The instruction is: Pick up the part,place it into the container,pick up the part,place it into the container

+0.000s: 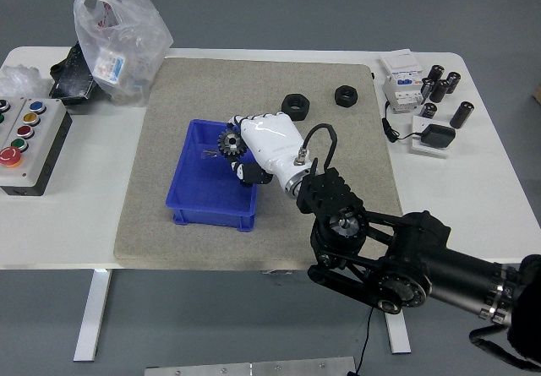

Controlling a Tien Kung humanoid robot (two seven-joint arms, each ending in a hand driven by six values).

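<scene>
My right hand [243, 152] is white and is shut on a black gear [229, 144]. It holds the gear over the blue container [190, 205], above its right half. The small gear that lay in the container is hidden behind my hand. A small silvery piece [209, 151] lies in the container near its far wall. Two black hex nuts [295, 103] [346, 95] lie on the grey mat [152, 182] beyond the container. My left arm is out of view.
A button box [28, 144] stands at the left edge. A plastic bag [118, 38] and a black tray [69, 79] are at the back left. Breakers [402, 87], black capacitors [444, 84] and a charger [431, 134] lie at the back right.
</scene>
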